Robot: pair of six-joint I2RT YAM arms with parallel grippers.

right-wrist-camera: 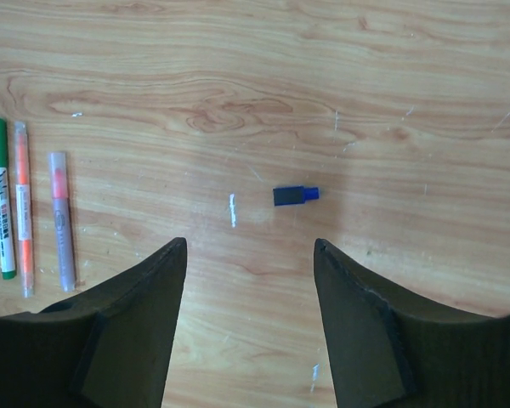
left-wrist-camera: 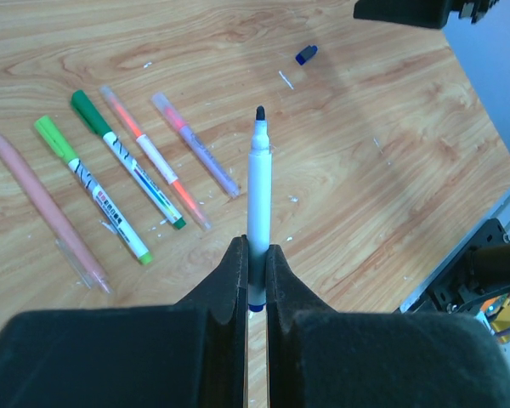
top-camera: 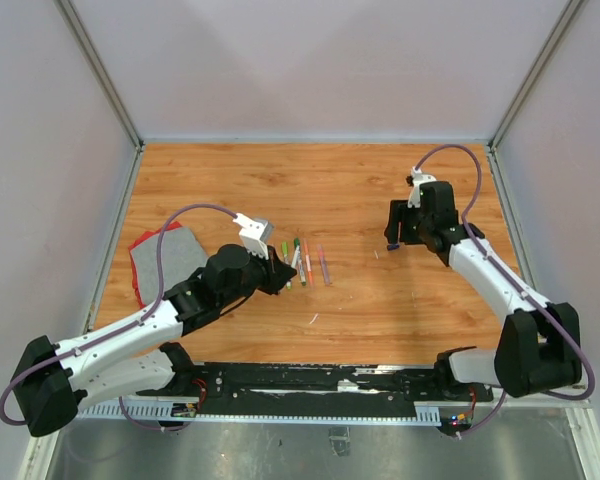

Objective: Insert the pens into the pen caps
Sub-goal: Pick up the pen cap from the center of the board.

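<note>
The left gripper [left-wrist-camera: 257, 255] is clamped on a pen [left-wrist-camera: 258, 187], tip forward. The right gripper [right-wrist-camera: 249, 255] hangs apart above the blue cap [right-wrist-camera: 294, 195] on the table [right-wrist-camera: 323, 68]. It should probably turn and centre first, so the jaws close across the cap's sides.

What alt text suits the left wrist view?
The left tool clamps an uncapped pale pen, tip pointing away. Five more pens lie side by side on the wooden table to its left; a blue cap lies farther off.
</note>
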